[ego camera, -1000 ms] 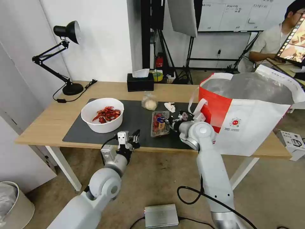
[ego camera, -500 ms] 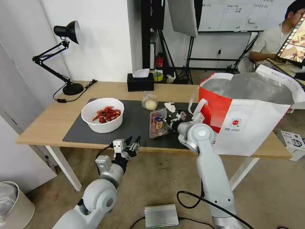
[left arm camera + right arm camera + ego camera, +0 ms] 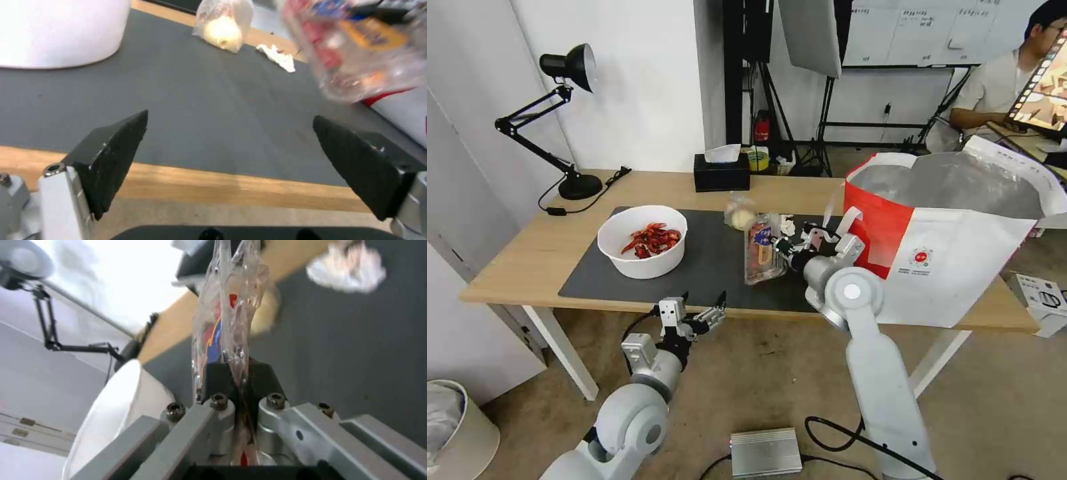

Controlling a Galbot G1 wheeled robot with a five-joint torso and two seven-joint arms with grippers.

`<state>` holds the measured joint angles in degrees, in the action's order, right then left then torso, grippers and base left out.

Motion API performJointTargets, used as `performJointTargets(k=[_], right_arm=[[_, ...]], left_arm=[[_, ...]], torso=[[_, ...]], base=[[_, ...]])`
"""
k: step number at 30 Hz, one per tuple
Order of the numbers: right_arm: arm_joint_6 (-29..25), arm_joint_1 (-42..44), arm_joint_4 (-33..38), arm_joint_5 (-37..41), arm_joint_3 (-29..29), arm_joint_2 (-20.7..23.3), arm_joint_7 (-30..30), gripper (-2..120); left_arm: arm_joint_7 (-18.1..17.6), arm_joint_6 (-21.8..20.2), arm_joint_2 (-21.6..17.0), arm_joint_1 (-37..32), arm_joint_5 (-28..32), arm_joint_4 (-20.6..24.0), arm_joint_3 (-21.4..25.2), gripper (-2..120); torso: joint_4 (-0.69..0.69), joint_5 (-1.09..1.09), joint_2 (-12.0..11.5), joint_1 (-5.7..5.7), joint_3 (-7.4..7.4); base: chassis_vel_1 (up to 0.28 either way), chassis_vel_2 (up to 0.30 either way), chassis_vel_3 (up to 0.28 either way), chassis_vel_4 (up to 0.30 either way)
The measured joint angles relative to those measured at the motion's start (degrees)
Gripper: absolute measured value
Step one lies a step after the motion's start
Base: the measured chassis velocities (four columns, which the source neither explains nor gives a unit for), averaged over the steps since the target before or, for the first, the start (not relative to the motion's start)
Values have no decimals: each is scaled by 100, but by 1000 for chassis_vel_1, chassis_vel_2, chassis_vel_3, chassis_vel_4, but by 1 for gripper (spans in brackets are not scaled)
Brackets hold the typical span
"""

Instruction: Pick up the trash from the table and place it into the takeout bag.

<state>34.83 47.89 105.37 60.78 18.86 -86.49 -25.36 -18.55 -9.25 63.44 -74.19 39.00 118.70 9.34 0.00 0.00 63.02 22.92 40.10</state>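
Trash clearing looks barely begun: right gripper pinches the clear two-part plastic tray, raised at nine o'clock of the apparently empty red-and-white foil-lined takeout bag, while white round bowl, bagged beige lump and crumpled white tissue remain on the long light-wood table, left gripper spread wide, empty.

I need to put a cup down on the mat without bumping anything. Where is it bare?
Bare mat lies between the white bowl and the clear tray, which the right hand holds lifted, and along the near edge above the open left hand. Crowded: the far strip with bagged lump and tissue, beside the takeout bag.
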Motion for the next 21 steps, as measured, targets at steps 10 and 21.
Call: performJointTargets(k=[10, 21], right_arm=[[-659, 222, 339, -1152, -126, 170, 1078, 1], [-1755, 381, 693, -2209, -189, 347, 1640, 1]], left_arm=[[1, 10, 24, -23, -4, -15, 34, 100], [-11, 30, 56, -114, -57, -18, 64, 100]], torso=[[0, 0, 0, 0, 0], [0, 0, 0, 0, 0]], base=[[0, 0, 0, 0], [0, 0, 0, 0]])
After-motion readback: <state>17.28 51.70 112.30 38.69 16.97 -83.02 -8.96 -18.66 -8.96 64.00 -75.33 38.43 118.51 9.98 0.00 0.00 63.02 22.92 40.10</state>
